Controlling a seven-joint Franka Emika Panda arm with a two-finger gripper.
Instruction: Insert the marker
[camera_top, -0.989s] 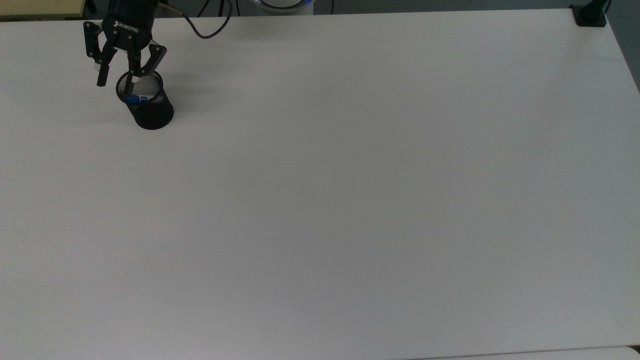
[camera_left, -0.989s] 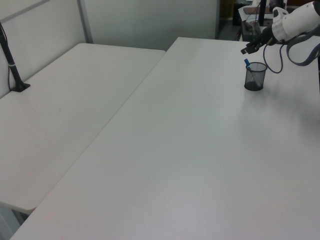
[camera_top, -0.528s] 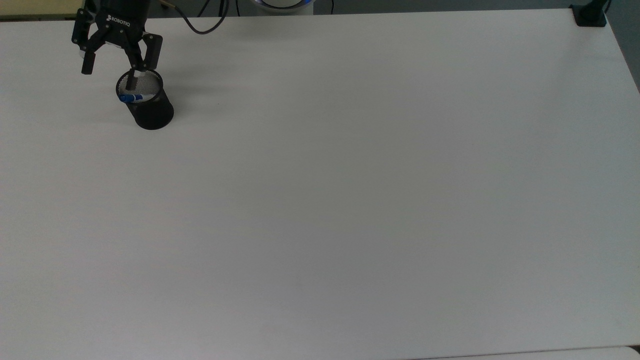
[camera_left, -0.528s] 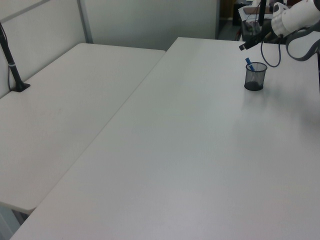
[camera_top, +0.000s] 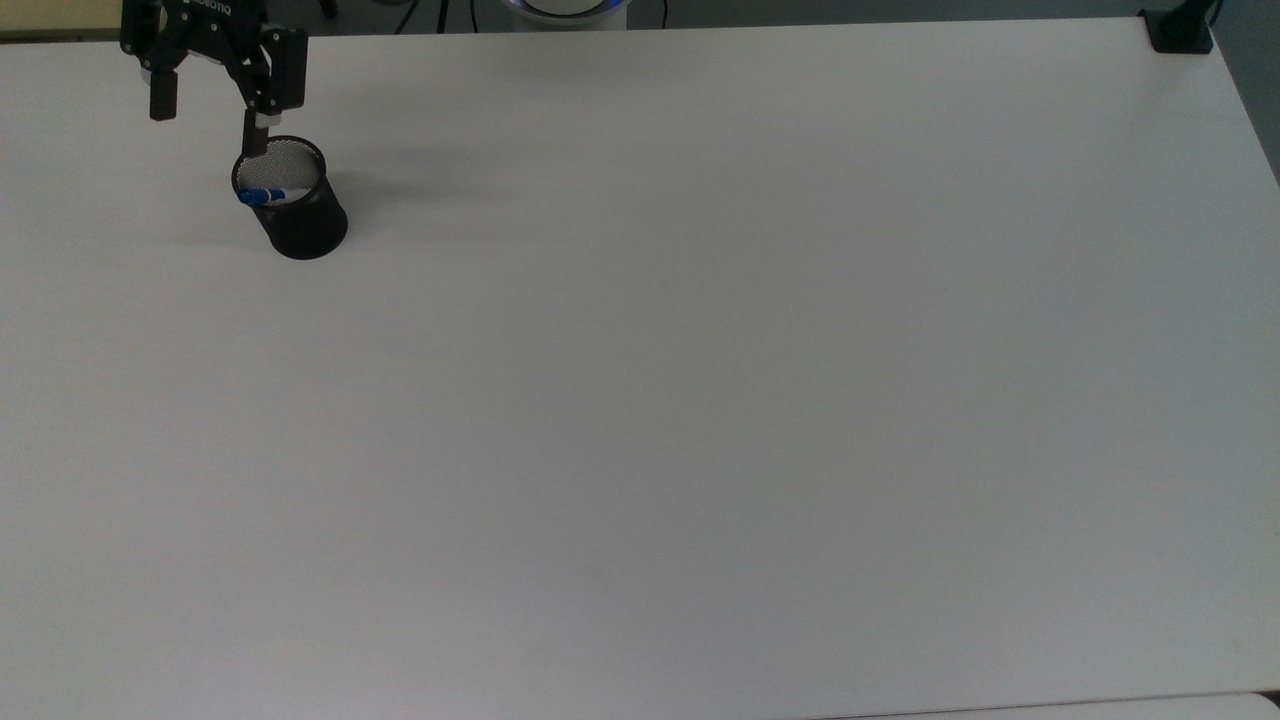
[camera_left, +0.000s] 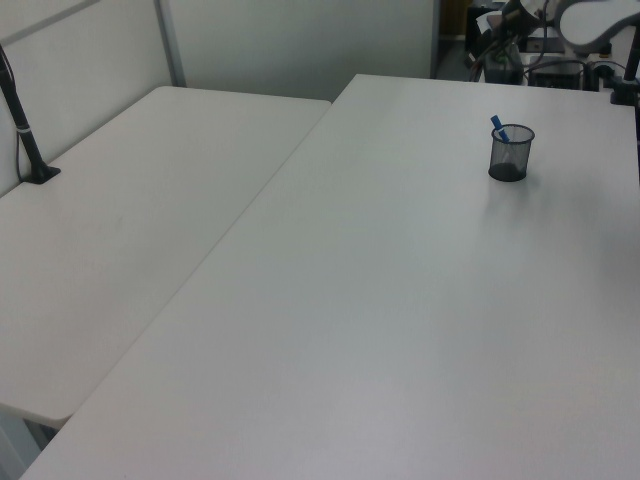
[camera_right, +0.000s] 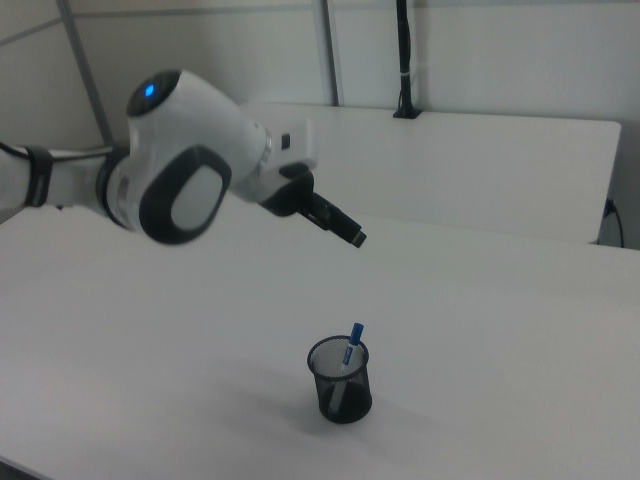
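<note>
1. The marker (camera_top: 264, 196) stands inside the cup (camera_top: 300, 225), leaning on the rim nearest the top view's left; its blue cap (camera_right: 355, 331) pokes just above the rim in the right view; nothing holds it.
2. The cup, black mesh, stands upright on the table (camera_top: 700, 400), near the top view's upper left corner.
3. The gripper (camera_top: 205, 95) hangs above and apart from the cup, toward the top view's upper left; its fingers are spread wide and grip nothing.
4. Judged from this, the insertion looks done and the step in hand is withdrawal; the next move calls only for clearing away without knocking the cup.
</note>
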